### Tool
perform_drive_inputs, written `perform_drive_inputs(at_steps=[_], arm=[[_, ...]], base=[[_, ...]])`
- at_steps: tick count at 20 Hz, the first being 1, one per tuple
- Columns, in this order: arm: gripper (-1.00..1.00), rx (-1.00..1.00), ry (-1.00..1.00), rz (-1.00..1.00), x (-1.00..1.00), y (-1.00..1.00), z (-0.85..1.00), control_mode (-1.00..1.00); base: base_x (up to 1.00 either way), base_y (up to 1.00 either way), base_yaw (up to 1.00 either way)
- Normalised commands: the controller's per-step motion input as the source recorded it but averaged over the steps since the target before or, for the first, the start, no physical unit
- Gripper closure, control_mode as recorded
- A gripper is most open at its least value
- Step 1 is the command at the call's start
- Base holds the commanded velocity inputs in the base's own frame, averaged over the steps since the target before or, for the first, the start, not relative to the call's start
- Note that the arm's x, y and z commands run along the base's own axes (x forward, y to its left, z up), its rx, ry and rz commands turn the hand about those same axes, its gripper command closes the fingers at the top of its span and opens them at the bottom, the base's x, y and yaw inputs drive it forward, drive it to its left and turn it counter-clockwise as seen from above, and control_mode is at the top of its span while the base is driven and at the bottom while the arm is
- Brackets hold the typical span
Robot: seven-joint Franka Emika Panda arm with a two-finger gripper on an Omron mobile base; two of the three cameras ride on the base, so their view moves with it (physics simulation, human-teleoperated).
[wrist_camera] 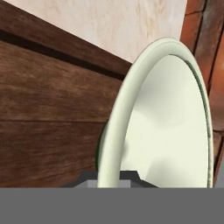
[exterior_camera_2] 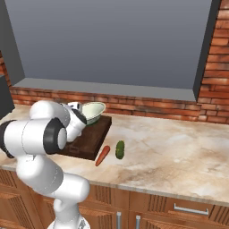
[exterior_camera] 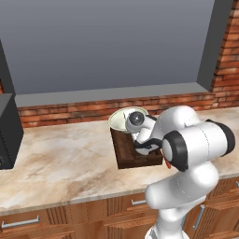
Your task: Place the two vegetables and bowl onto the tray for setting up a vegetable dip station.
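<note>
Hand view: looking along the hand (wrist_camera: 109, 181), jaws clenched on the rim of the bowl (wrist_camera: 170, 122), one dark finger tip sitting either side of the pale rim at the bottom edge. Bowl rim sweeping up in a tall arc, pale inside facing the camera, standing above the dark brown wood of the tray (wrist_camera: 48, 113). Marbled counter (wrist_camera: 109, 26) lying past the tray's edge, red brick at the right side.

Left base view: hand (exterior_camera: 132, 122) reaching out at the end of the white arm, grasping the near side of the bowl (exterior_camera: 122, 117). Bowl tilting, hanging over the far end of the tray (exterior_camera: 126, 151); touching the wood or hovering just above it, cannot tell. Tray lying on the counter (exterior_camera: 60, 158) with a short end toward the camera, partly hidden by the arm.

Right base view: bowl (exterior_camera_2: 94, 112) tipping with its open side turned up and toward the left, over the far corner of the tray (exterior_camera_2: 91, 138). Carrot (exterior_camera_2: 102, 155) lying on the counter (exterior_camera_2: 179, 147) just beside the tray's right edge, off the tray, pointed end toward the front. Cucumber (exterior_camera_2: 120, 149) lying just right of the carrot, close but apart from it, also on the counter. Brick wall (exterior_camera_2: 147, 105) running behind the counter below a grey window panel, wooden drawers (exterior_camera_2: 179, 208) below the counter's front edge.
</note>
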Motion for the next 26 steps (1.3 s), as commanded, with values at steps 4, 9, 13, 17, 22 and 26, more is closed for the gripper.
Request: perform_drive_inputs(at_steps=[4,9,13,17,22,26], arm=[[1.00,0.00,0.00,0.00,0.11,0.00,-0.08,-1.00],[1.00,0.00,0.00,0.00,0.17,0.00,-0.07,-1.00],[1.00,0.00,0.00,0.00,0.18,0.00,-0.09,-1.00],[1.00,0.00,0.00,0.02,0.04,0.00,-0.04,-1.00],[-1.00,0.00,0.00,0.01,0.00,0.00,0.00,-1.00],[-1.00,0.00,0.00,0.00,0.00,0.00,0.00,-1.00]], base=[[0.00,0.00,0.00],[0.00,0.00,0.00],[0.00,0.00,0.00],[0.00,0.00,0.00],[0.00,0.00,0.00],[0.00,0.00,0.00]])
